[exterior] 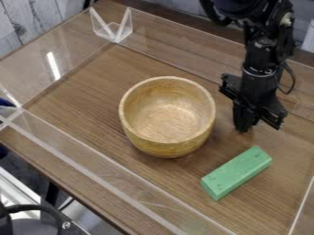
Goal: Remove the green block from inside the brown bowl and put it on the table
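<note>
The green block (237, 173) lies flat on the table (98, 83) at the front right, outside the brown bowl (168, 115). The bowl stands upright mid-table and its inside looks empty. My gripper (254, 121) hangs pointing down just right of the bowl and a little behind the block, above the tabletop. Its black fingers are pressed together, shut, with nothing between them.
Low clear acrylic walls (73, 151) edge the tabletop on the left, front and back. A clear acrylic bracket (113, 25) stands at the back left corner. The black arm (263, 37) rises from the gripper toward the top right.
</note>
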Motion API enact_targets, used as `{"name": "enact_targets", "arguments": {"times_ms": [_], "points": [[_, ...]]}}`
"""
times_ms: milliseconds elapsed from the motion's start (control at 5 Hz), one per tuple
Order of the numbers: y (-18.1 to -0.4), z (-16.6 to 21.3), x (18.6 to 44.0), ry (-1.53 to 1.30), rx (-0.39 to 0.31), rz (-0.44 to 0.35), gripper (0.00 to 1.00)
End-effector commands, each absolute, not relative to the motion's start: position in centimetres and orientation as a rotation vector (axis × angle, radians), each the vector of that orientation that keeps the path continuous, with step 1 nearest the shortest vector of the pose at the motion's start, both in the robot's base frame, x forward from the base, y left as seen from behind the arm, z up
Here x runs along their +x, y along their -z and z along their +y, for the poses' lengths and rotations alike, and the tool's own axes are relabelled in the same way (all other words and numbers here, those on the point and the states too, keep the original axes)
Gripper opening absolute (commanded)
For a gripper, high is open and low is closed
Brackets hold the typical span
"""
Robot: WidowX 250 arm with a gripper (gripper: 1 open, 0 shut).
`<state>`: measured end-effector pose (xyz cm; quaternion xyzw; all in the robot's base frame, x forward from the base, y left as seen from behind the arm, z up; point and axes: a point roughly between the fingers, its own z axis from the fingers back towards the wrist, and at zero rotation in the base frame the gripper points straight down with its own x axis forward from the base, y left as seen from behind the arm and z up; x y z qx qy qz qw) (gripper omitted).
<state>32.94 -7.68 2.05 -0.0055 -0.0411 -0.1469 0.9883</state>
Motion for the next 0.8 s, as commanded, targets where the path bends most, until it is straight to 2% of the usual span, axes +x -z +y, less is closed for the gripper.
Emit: {"name": "enact_targets", "arguments": {"times_ms": [0, 600], "points": [[-3.5, -8.13, 34.24, 0.302, -0.013, -0.14, 0.0], [-3.2, -8.18, 34.68, 0.3, -0.011, -0.133, 0.0]]}}
